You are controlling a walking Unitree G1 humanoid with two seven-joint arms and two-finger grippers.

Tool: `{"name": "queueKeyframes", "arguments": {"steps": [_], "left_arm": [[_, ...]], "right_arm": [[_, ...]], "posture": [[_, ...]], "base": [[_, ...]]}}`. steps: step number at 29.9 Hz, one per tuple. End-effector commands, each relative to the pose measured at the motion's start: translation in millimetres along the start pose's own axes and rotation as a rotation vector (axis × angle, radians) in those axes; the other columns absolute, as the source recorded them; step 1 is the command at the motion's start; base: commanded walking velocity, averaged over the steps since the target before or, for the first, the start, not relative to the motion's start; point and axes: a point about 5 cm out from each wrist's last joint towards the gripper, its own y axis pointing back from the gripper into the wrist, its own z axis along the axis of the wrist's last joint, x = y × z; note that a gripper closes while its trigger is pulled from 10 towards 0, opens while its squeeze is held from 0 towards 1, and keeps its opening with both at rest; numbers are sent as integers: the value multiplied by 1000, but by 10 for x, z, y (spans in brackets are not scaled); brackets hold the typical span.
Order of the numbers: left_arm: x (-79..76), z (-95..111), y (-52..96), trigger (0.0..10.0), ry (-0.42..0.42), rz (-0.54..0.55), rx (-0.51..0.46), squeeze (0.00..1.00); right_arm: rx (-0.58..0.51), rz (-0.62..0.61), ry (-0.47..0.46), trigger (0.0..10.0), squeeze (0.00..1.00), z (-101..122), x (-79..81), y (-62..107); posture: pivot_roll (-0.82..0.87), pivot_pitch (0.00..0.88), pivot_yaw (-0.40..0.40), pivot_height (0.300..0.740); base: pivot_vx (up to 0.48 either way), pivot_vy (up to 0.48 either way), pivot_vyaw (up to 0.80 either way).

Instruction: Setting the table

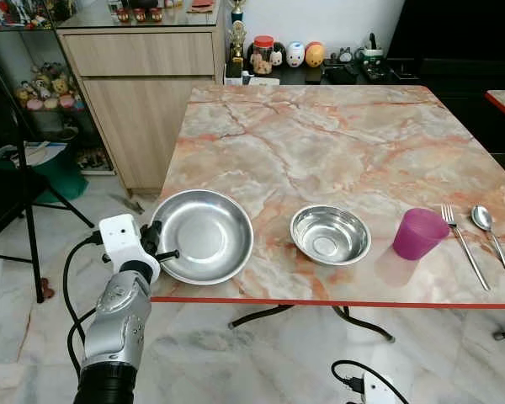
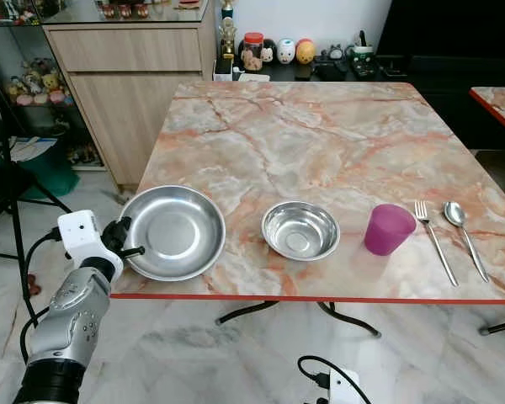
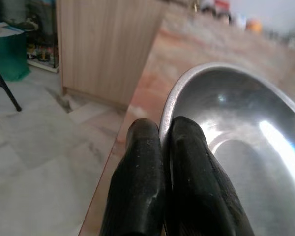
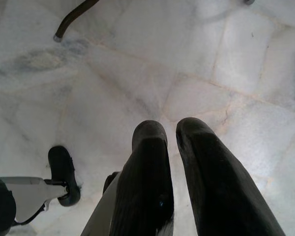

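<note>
Table: we see a marble table (image 1: 337, 143), wooden cabinet (image 1: 143, 101) far left.
Edge: our left gripper (image 1: 156, 244) clenches the large steel plate (image 1: 204, 236) rim at the near-left edge.
Right gripper (image 4: 172, 142): slightly open, above floor (image 4: 226, 64).

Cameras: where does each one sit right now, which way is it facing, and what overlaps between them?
Left eye: on the head, looking down at the marble table; left arm and left gripper show.
Right eye: same scene, shifted sideways.
Left wrist: along its fingers, pinching the large steel plate rim.
Right wrist: along the right gripper, facing floor tiles.
Shared: the plate, in eye and left wrist views.
</note>
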Motion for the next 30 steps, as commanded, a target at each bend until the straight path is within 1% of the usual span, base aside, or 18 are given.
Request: {"name": "queueKeyframes", "arguments": {"steps": [1, 2, 4, 5, 7, 9, 10, 12, 15, 17, 20, 23, 24, 25, 29, 30], "left_arm": [[8, 96, 9, 10000, 45, 11, -72, 0], [-17, 147, 7, 10000, 63, 11, -113, 0], [-89, 252, -1, 10000, 73, -1, -181, 0], [-89, 252, -1, 10000, 73, -1, -181, 0], [-201, 387, -10, 10000, 79, -31, -255, 0], [-230, 410, -7, 10000, 74, -42, -271, 0], [-267, 390, -2, 10000, 82, -63, -266, 0], [-272, 373, 0, 10000, 86, -68, -260, 0], [-295, 283, 25, 10000, 146, -72, -226, 0], [-324, 233, 29, 10000, 219, -75, -193, 0], [-342, 220, 19, 10000, 250, -85, -176, 0], [-302, 198, 17, 10000, 293, -65, -172, 0], [-273, 179, 13, 10000, 322, -46, -166, 0], [-273, 179, 13, 10000, 322, -46, -166, 0], [-233, 174, 3, 10000, 399, -23, -163, 0], [-233, 174, 3, 10000, 399, -23, -163, 0]], "right_arm": [[-14, -12, -14, 10000, 0, 5, -22, 3], [-23, -15, -18, 10000, 0, 17, -30, 3], [-39, -25, -19, 10000, 0, 49, -82, 4], [-39, -25, -19, 10000, 0, 49, -82, 4], [-58, -32, -19, 10000, 0, 78, -143, 8], [-62, -32, -19, 10000, 0, 81, -152, 10], [-64, -33, -18, 10000, 0, 80, -167, 13], [-64, -34, -18, 10000, 0, 78, -171, 13], [-59, -30, 0, 10000, 0, 65, -180, 17], [-59, -27, 5, 10000, 0, 73, -185, 16], [-63, -27, 5, 10000, 0, 93, -185, 12], [-67, -30, -2, 10000, 0, 103, -184, 10], [-66, -30, -4, 10000, 0, 101, -182, 10], [-66, -30, -4, 10000, 0, 101, -182, 10], [-59, -31, -10, 10000, 0, 79, -172, 12], [-59, -31, -10, 10000, 0, 79, -172, 12]], "posture": [[63, 0, -31, 740], [65, 0, -39, 740], [69, 0, -49, 740], [69, 0, -49, 740], [74, 0, -55, 740], [74, 0, -56, 740], [79, 0, -58, 740], [79, 0, -57, 740], [81, 0, -65, 740], [78, 0, -65, 740], [70, 0, -67, 740], [60, 0, -68, 740], [61, 0, -69, 740], [61, 0, -69, 740], [63, 0, -70, 740], [63, 0, -70, 740]], "base": [[0, 0, 0], [0, 0, 0], [0, 0, 0], [0, 0, 0], [0, 0, 0], [0, 0, 0], [0, 0, 0], [0, 0, 0], [0, 0, 0], [0, 0, 0], [0, 0, 0], [0, 0, 0], [0, 0, 0], [0, 0, 0], [0, 0, 0], [0, 0, 0]]}}
